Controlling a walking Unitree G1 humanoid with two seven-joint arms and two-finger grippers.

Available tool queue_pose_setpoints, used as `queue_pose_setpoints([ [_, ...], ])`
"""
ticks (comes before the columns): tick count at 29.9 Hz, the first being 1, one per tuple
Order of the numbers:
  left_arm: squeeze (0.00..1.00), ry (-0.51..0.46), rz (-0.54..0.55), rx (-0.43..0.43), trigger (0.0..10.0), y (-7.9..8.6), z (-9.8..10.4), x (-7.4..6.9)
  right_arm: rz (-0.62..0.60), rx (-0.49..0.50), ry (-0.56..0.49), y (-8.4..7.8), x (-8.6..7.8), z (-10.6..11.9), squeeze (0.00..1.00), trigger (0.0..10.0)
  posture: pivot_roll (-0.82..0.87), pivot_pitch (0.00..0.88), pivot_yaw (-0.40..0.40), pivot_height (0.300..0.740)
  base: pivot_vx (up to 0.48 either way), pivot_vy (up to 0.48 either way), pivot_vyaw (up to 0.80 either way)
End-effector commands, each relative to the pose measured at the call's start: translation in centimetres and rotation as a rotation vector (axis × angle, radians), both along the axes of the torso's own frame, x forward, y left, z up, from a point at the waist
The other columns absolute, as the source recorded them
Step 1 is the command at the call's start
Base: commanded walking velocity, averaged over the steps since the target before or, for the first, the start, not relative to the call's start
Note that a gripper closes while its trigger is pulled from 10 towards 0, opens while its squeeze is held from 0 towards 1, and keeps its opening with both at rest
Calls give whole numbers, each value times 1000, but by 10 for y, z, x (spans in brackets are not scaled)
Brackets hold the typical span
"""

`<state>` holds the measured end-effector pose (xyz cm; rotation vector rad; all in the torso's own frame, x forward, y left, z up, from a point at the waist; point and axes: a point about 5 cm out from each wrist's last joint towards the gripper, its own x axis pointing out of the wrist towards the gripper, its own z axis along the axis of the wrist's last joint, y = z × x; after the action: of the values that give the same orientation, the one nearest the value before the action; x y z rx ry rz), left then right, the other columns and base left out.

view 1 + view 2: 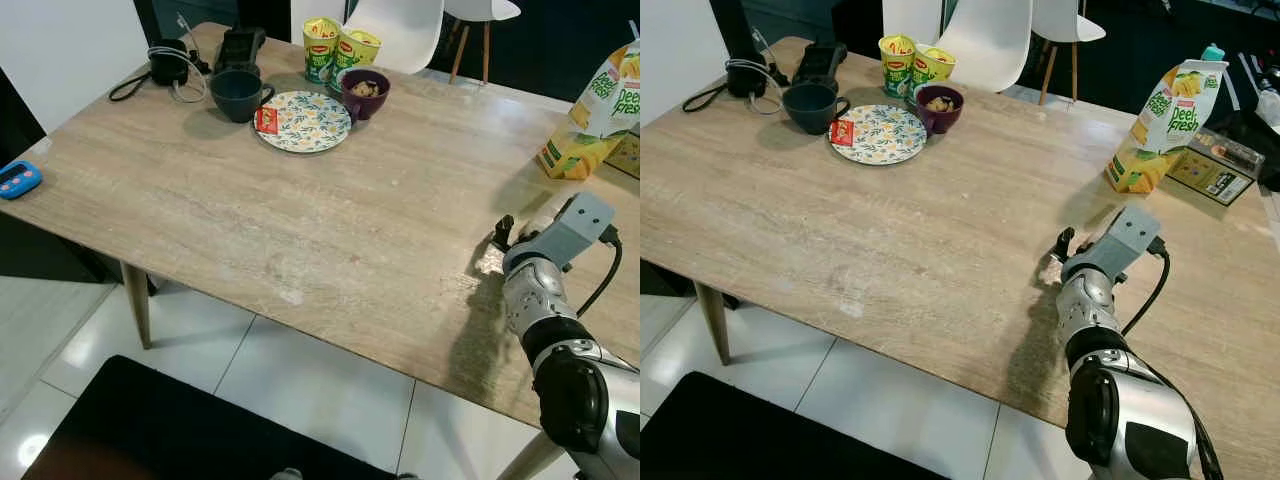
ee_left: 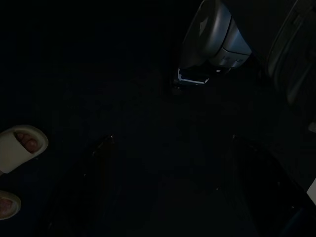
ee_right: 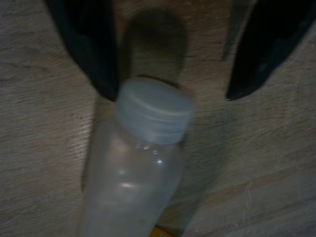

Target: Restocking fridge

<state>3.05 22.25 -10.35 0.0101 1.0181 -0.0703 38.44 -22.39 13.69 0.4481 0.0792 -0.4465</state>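
The right pincer hangs low over the counter, its black fingers spread apart, with a clear bottle lying on its side just beneath them, cap between the tips; nothing is gripped yet, so the restocking looks barely begun. The juice carton stands well beyond the pincer, also waiting. The counter's near edge runs well behind the wrist, so there is room to pull back; ahead lies bare wood, the plate and cups far off. The left pincer hangs idle in the dark, fingers apart, near a person's slippered foot.
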Motion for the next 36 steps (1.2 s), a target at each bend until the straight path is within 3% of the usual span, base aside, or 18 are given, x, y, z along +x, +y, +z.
queue_pose_setpoints([
  [1,0,55,-22,-25,10000,-7,-3,-19,-17,-19,1,-4,0,1,0,0,201,178,-142,740,0,0,0],
  [15,0,51,-38,-24,10000,-7,-3,-17,-22,-15,-15,-3,1,6,0,0,205,172,-143,740,0,0,0],
  [19,0,49,-39,-24,10000,-7,-3,-15,-38,-66,1,-8,0,7,0,0,205,167,-141,740,0,0,0],
  [20,0,48,-40,-25,10000,-8,-3,-13,-45,-132,29,-11,0,7,0,4588,201,164,-142,740,0,0,0],
  [21,0,47,-40,-26,10000,-8,-3,-12,-49,-179,49,-14,-1,8,0,4588,201,162,-141,740,0,0,0],
  [22,0,47,-40,-26,10000,-9,-3,-11,-60,-264,93,-18,-2,8,0,10000,201,156,-143,740,0,0,0],
  [25,0,46,-40,-26,10000,-9,-4,-8,-83,-342,117,-24,-3,12,0,10000,200,147,-145,740,0,0,0],
  [26,0,45,-39,-27,10000,-10,-4,-6,-96,-349,101,-27,-2,16,63,10000,200,147,-145,740,0,0,0],
  [27,0,42,-38,-27,10000,-10,-4,-3,-81,-356,68,-26,0,22,616,10000,206,131,-150,740,0,0,0],
  [29,0,39,-37,-27,10000,-11,-4,-1,-68,-363,46,-26,1,26,616,10000,206,131,-150,740,0,0,0],
  [30,0,30,-31,-26,10000,-11,-4,3,-43,-375,8,-23,5,34,1000,10000,209,114,-154,740,0,0,0],
  [36,0,6,-10,-18,10000,-10,-3,20,65,-397,-121,-11,14,58,1000,10000,227,56,-161,740,0,0,0],
])
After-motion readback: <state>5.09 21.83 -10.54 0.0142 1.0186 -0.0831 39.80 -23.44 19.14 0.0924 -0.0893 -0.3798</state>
